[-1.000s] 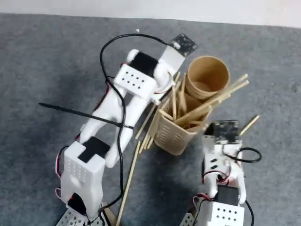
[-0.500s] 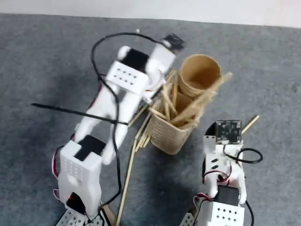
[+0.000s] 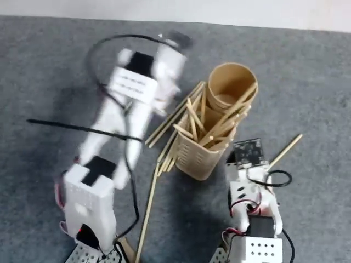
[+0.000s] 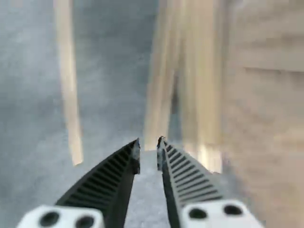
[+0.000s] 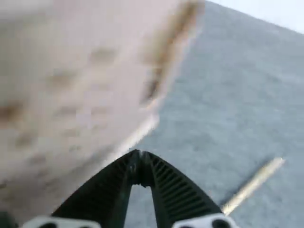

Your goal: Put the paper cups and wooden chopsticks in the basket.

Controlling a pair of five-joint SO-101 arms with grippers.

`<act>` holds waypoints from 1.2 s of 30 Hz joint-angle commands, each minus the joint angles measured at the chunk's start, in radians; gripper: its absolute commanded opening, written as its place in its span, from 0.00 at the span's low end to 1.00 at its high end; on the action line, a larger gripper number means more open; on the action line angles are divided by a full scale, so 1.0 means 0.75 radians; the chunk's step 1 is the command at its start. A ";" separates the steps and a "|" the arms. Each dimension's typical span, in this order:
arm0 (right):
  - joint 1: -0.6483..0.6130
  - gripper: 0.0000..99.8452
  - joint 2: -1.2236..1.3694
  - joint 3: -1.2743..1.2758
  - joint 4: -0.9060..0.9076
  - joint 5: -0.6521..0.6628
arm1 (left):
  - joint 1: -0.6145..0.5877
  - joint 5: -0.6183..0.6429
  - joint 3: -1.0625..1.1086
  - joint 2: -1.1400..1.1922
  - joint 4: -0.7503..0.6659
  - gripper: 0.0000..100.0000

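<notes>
Basket [image 3: 197, 158] holds paper cup [image 3: 233, 87] and chopsticks [image 3: 230, 113].
Left gripper [image 4: 148, 142] slightly parted, empty; right gripper [image 5: 139, 166] closed on nothing, beside basket.

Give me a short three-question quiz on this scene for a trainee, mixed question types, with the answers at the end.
1. True or false: all the chopsticks are already in the basket.
2. Multiple choice: the right gripper has its fingers A) wide open, B) shut with nothing held, C) shut on a cup.
3. Short answer: which arm is nearer the lone chopstick lying on the carpet apart from the basket?
Key: 1 false, several lie on the carpet; 2 B; 3 right.
</notes>
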 commanded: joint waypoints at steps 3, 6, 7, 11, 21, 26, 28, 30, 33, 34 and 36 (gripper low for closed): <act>0.216 0.02 -0.013 0.060 0.013 0.010 | 0.066 0.000 -0.030 -0.048 0.000 0.10; 0.435 0.02 -0.003 -0.132 0.017 0.012 | -0.142 0.018 -0.159 -0.050 0.002 0.10; 0.476 0.02 0.001 -0.193 0.024 0.012 | -0.202 0.047 -0.197 -0.054 0.002 0.10; 0.500 0.02 0.009 -0.382 0.124 0.012 | -0.361 0.104 -0.316 -0.048 0.010 0.10; 0.470 0.02 0.650 -0.803 0.547 -0.209 | -0.500 -0.233 -0.222 0.218 -0.002 0.12; 0.490 0.02 0.981 -0.940 0.611 -0.207 | -0.449 -0.421 -0.222 0.377 0.002 0.18; 0.525 0.03 1.003 -0.938 0.600 -0.207 | -0.404 -0.440 -0.222 0.394 0.002 0.19; 0.564 0.08 0.977 -0.901 0.570 -0.213 | -0.349 -0.444 -0.222 0.398 0.002 0.19; 0.621 0.16 0.885 -0.752 0.461 -0.211 | -0.271 -0.444 -0.222 0.402 0.000 0.19; 0.629 0.18 0.844 -0.680 0.414 -0.205 | -0.251 -0.444 -0.222 0.404 -0.002 0.19; 0.635 0.19 0.752 -0.539 0.328 -0.205 | -0.214 -0.444 -0.216 0.404 -0.033 0.19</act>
